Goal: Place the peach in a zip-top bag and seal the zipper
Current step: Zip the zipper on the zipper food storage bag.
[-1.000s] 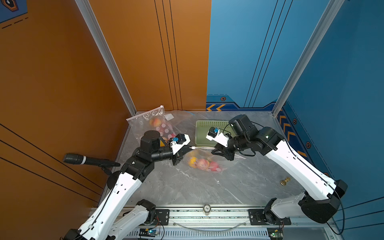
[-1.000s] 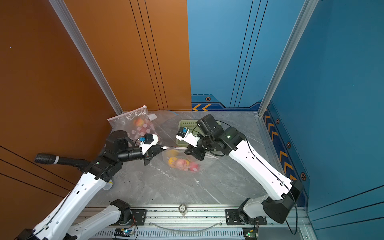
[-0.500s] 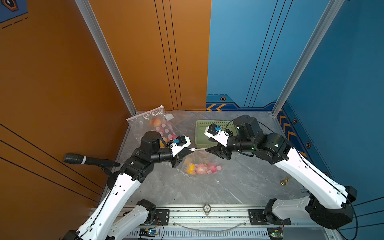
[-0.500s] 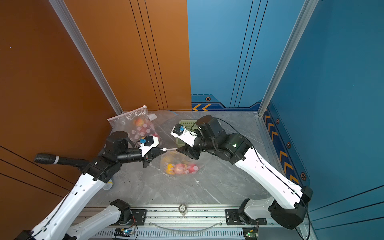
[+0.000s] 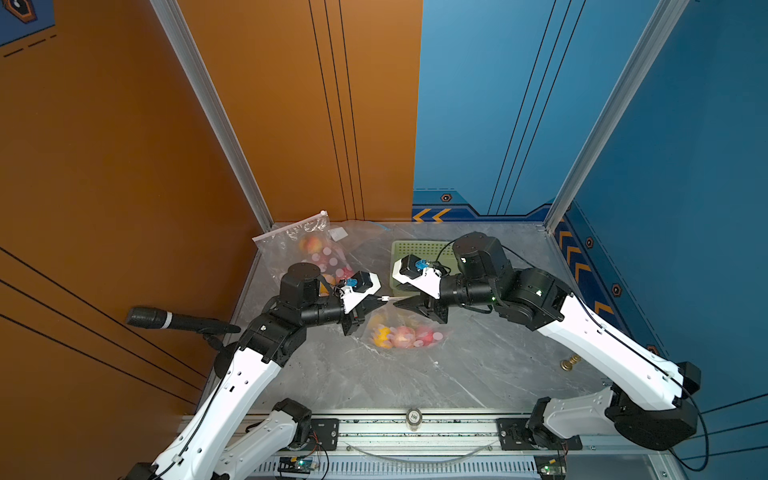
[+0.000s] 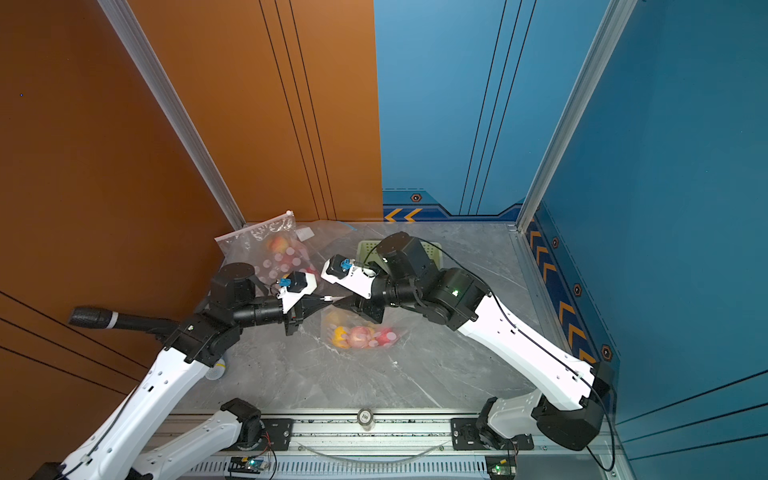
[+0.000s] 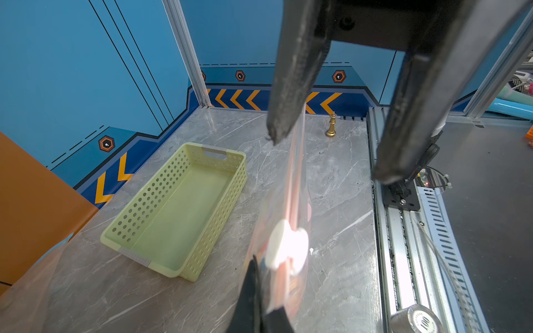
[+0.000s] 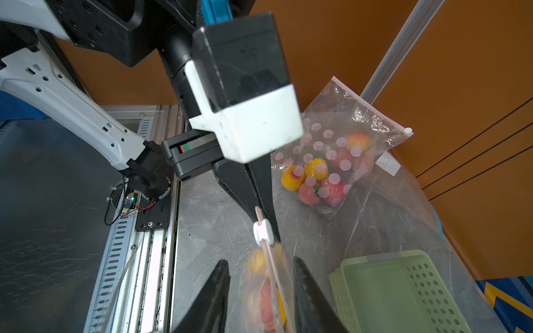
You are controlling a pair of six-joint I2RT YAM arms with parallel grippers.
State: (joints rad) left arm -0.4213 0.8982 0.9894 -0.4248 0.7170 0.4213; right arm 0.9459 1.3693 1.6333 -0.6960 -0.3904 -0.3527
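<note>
Zip-top bag (image 5: 432, 332), peach (image 5: 402, 336) inside, top edge raised. Left tool (image 5: 380, 301): clamped on the top corner beside white slider (image 8: 262, 230). Right tool (image 8: 259, 261): jaws apart, straddling zipper strip (image 8: 272, 263).

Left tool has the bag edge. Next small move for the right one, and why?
Probably ease the right tool forward and close on the white slider: open, it straddles the zipper short of that slider, while the left tool pins the bag.
</note>
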